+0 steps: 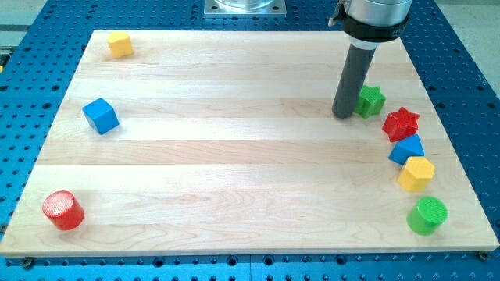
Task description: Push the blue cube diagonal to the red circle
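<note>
I observe my arm entering from the view's top right, where only its lowest section shows: a pale grey cylindrical housing ringed by a black collar [376, 28]. Below the collar my dark rod [351, 74] slants in the view, its lower end further left than its top. My tip [342, 115] sits at the rod's lower end, down at the level of the table surface, in the upper right part of the view. Everything of the arm above the housing is cut off by the frame.
</note>
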`<state>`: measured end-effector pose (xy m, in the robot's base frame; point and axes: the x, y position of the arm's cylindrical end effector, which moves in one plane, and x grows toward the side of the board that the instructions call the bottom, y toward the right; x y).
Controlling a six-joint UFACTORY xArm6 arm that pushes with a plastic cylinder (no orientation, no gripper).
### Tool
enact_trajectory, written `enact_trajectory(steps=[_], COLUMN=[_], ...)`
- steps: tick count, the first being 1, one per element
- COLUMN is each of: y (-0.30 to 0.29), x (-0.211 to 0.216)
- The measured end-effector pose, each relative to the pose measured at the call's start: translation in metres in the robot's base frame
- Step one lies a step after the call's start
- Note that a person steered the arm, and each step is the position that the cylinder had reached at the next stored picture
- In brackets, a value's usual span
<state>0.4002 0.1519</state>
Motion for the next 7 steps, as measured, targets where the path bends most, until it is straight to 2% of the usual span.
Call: enact_trajectory(steps=[2, 3, 4, 5, 6, 7], y=[0.03, 0.02, -0.032, -0.127, -0.238, -0.37], x=[-0.006, -0.012, -0.005, 0.055, 0.096, 0.096])
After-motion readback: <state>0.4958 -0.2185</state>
